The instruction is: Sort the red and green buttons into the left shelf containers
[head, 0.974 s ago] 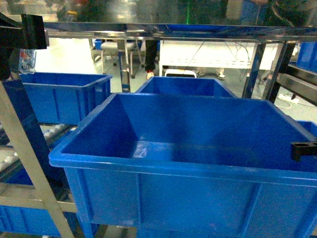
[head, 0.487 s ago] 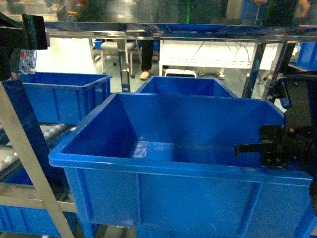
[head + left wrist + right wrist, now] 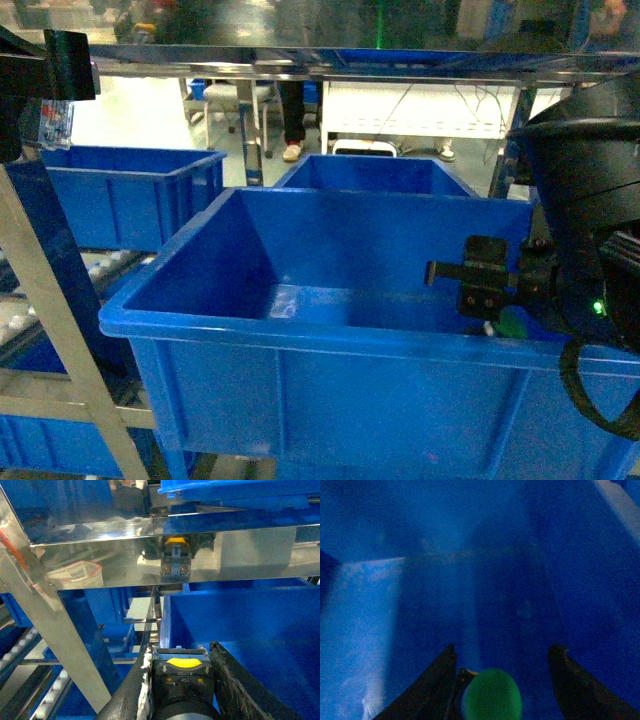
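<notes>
The right gripper [image 3: 478, 290] hung just inside the right-hand rim of the large deep bright-blue plastic tote [image 3: 300, 335], the nearest bin in the head view. A small green-capped push-button [image 3: 491, 699] sat between its dark fingers [image 3: 432, 682], the round cap facing up toward the wrist camera. In the right wrist view the gap to either finger looked wide, so a firm clamp could not be confirmed; because the button stayed in place between them, it was judged to be gripped by its dark body. The decisive relation: the button lay directly above the bare interior, walls on all sides, nothing beneath it. A release was therefore judged to drop it inside.

The left gripper [image 3: 180, 680] was positioned outside the tote, beside its rim and below a polished steel shelf rail [image 3: 165, 555]. It grasped a black block with a yellow cap [image 3: 182, 664], fingers pressed against both flanks. Neither red nor green, this item was judged outside the sort. The right arm was the nearer to the container.

Legible text: "TOP" and "OPEN", printed inverted on the yellow-capped block. No brand visible.
</notes>
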You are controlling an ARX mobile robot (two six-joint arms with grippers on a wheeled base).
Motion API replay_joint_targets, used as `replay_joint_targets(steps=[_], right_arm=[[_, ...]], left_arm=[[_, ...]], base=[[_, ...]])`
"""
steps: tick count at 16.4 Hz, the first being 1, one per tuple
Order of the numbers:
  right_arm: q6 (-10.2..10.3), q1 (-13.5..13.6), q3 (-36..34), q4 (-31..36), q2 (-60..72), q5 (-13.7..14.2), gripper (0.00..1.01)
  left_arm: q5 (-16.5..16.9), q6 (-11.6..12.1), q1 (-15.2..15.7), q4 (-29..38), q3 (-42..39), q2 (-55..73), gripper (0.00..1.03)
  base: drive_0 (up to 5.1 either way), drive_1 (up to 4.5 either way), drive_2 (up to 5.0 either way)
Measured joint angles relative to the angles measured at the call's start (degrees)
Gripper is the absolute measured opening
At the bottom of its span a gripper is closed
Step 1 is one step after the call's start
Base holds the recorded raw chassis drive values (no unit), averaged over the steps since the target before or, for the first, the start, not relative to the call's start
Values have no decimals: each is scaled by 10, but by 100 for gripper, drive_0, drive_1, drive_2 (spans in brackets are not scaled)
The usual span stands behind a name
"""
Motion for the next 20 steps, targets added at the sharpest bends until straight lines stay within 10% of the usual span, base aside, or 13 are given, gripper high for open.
replay_joint_targets(steps=[3,7,9,11,16,20], right_arm=[[-5,0,-17,71,-13,45,92],[-147,6,-124,255,-72,110,98],[-277,15,-246,358,-177,107,98],[-320,-13,-316,314,-285,87,98],[-294,-212,-346,72,-636,-25,98],[-250,-173,-414,-167,-881,11,98]], left_arm=[[0,0,0,0,0,0,28],[0,0,0,0,0,0,28],[0,0,0,0,0,0,28],[0,0,0,0,0,0,28],[0,0,0,0,0,0,28],[0,0,0,0,0,0,28]], base=[[0,0,0],[0,0,0],[0,0,0],[0,0,0],[0,0,0],[0,0,0]])
